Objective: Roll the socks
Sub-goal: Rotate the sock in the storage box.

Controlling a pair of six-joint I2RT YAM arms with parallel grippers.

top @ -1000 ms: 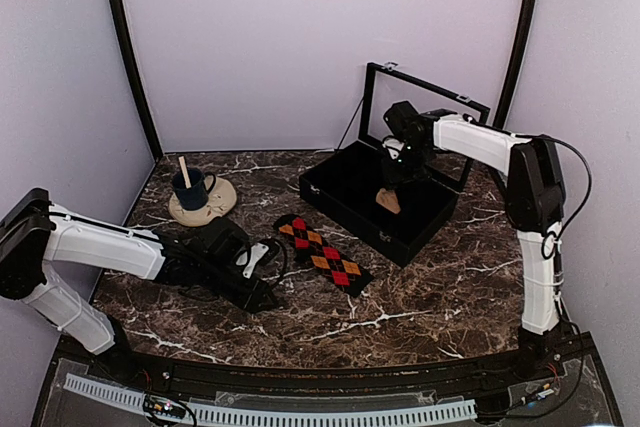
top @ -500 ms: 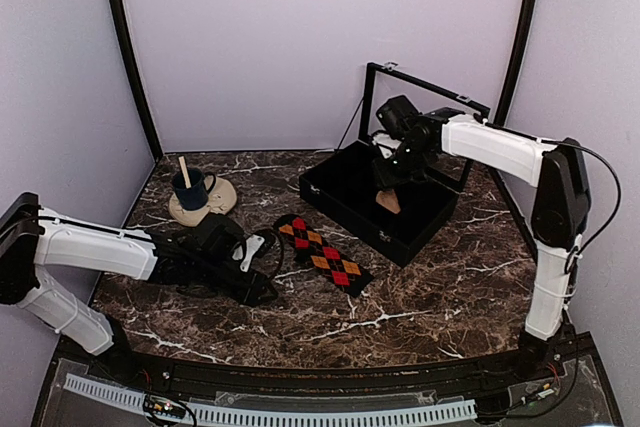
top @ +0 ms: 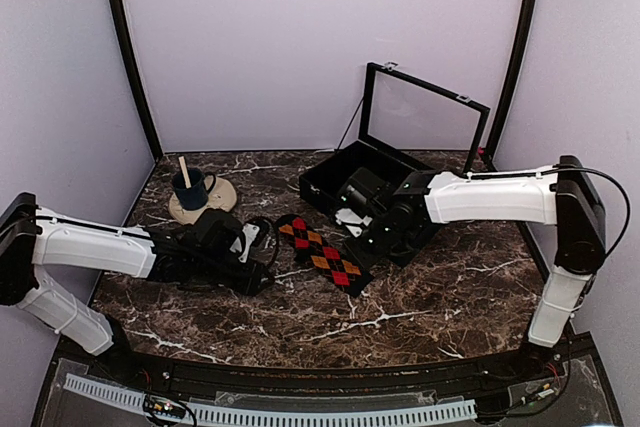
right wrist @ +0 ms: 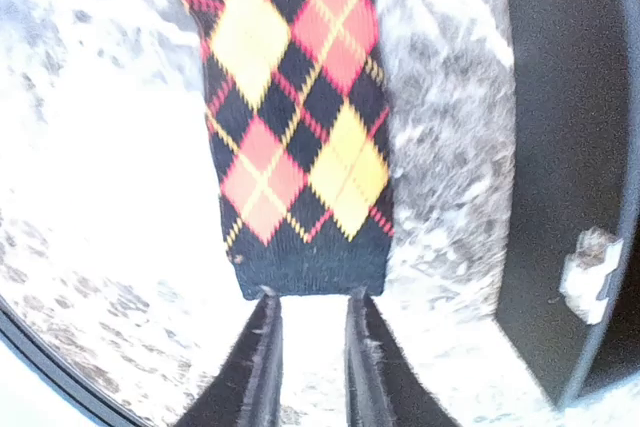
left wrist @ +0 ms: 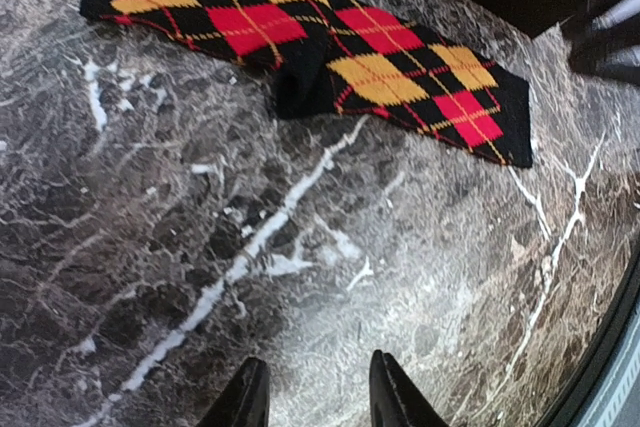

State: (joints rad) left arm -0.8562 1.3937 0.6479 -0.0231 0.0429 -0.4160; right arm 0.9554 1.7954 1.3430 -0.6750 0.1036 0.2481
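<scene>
The black sock with red and orange argyle diamonds (top: pixel 322 255) lies flat on the marble table between the two arms. My right gripper (top: pixel 368 255) sits low at its near right end. In the right wrist view the fingertips (right wrist: pixel 262 307) meet the edge of the sock (right wrist: pixel 295 117), and the jaws stand a narrow gap apart with only table between them. My left gripper (top: pixel 262 269) hovers left of the sock; it is open (left wrist: pixel 315 397) over bare marble, with the sock (left wrist: pixel 300 37) well ahead of it. The tan sock is hidden.
An open black box (top: pixel 340 179) with an upright glass lid (top: pixel 425 112) stands behind the right arm; its wall (right wrist: pixel 570 147) runs close beside the right gripper. A blue mug with a wooden stick (top: pixel 192 187) rests on a saucer at the back left.
The right arm swung out of the box and down to the argyle sock's end, its jaws narrowing. The tan sock seen in the box is now covered by the arm. The left gripper barely shifted.
</scene>
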